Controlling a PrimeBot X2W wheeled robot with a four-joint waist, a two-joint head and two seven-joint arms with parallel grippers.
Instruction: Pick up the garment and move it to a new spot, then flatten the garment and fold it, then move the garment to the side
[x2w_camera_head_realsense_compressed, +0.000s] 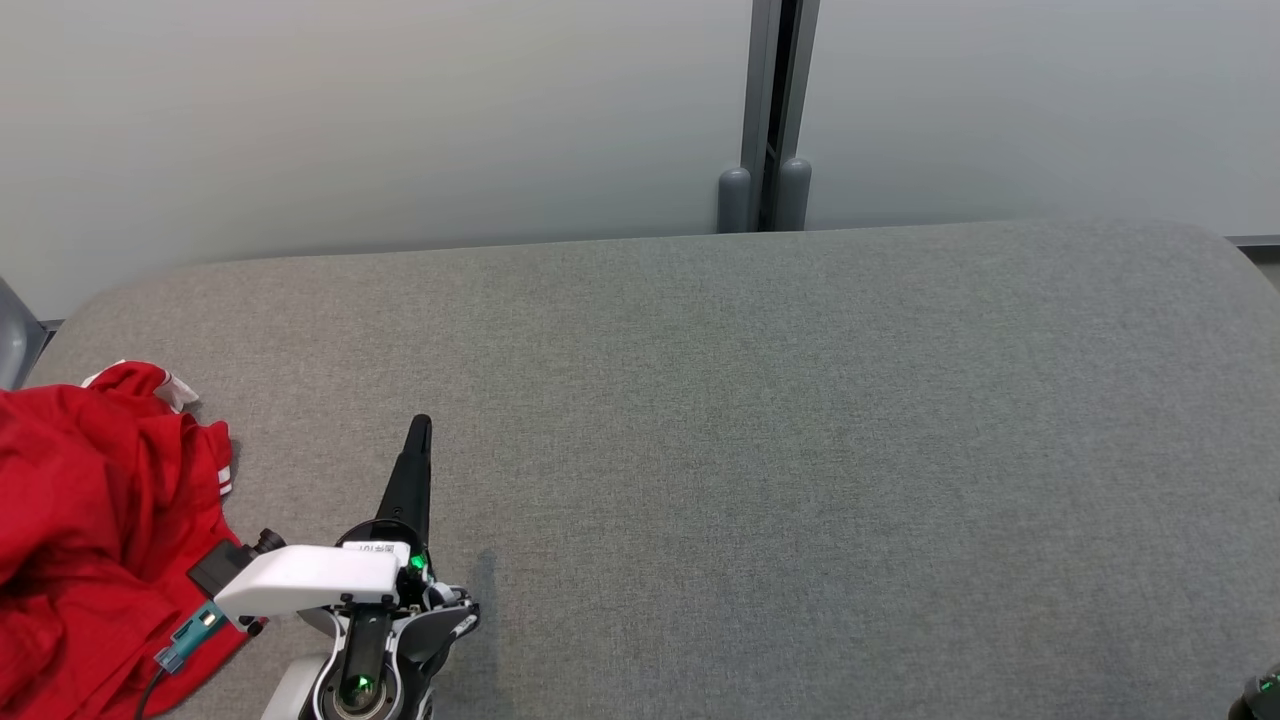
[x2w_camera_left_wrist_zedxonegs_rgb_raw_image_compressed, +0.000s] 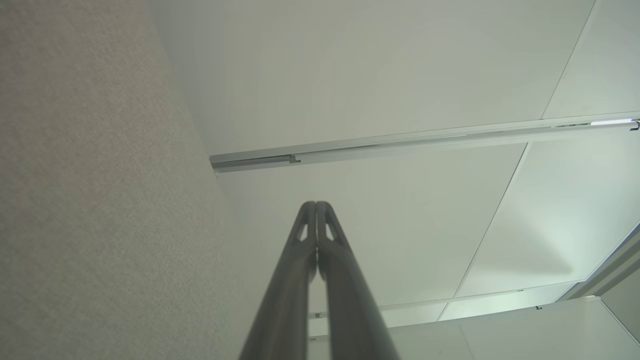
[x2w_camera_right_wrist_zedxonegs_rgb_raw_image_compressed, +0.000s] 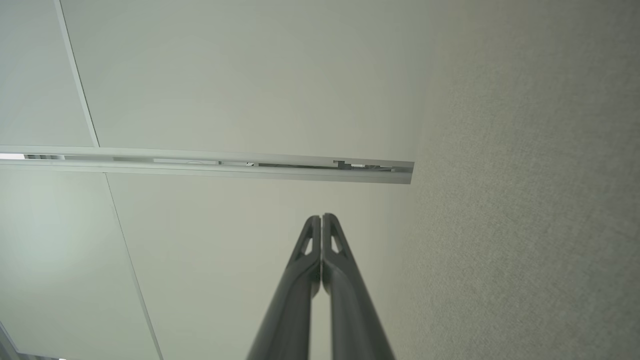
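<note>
Lying crumpled at the near left corner of one grey woven-fabric surface (x2w_camera_head_realsense_compressed: 760, 420) with rounded corners, one red garment (x2w_camera_head_realsense_compressed: 90, 520) with white-striped trim sits near the left gripper (x2w_camera_head_realsense_compressed: 421, 428). Both it and the right gripper (x2w_camera_right_wrist_zedxonegs_rgb_raw_image_compressed: 321, 217) have their two long dark fingers pressed together on nothing, in front of smooth pale wall panels (x2w_camera_head_realsense_compressed: 380, 120).

A broad surface (x2w_camera_head_realsense_compressed: 760, 450) covered in grey woven fabric, its two far corners rounded, stretches across the head view. A red garment (x2w_camera_head_realsense_compressed: 90, 520) lies crumpled in a heap on the near left part of the surface, deeply creased, with white-striped trim along its right edge and a patch of white at its top; the heap runs off the left and bottom edges of the picture. Elsewhere the grey fabric lies smooth and flat
</note>
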